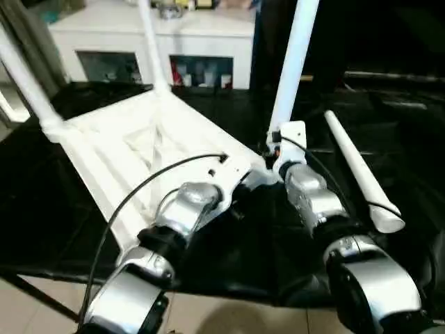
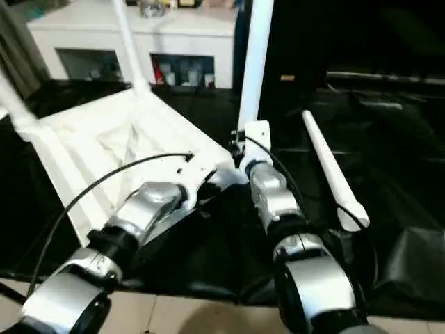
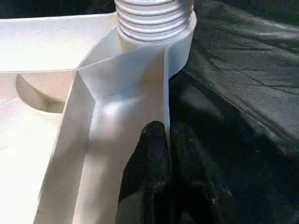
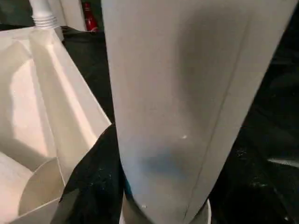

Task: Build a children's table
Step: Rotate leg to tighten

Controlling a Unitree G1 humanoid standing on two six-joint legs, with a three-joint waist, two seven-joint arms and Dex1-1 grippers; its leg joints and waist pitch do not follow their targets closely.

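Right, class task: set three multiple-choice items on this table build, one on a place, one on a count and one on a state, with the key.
1. Where does the spare leg lie?
A. On the black cloth, to the robot's right of the tabletop
B. Across the tabletop
C. On top of the cabinet

2. How many legs stand up from the tabletop?
A. One
B. Three
C. Four

3. What is the right claw doing?
A. Hanging open and empty
B. Gripping the near upright leg
C. Pinching the cloth

Key:
1 A: the spare leg rests on the cloth, apart from the tabletop.
2 B: the near upright leg plus two far legs rise from corners.
3 B: the right wrist view shows the leg between its fingers.
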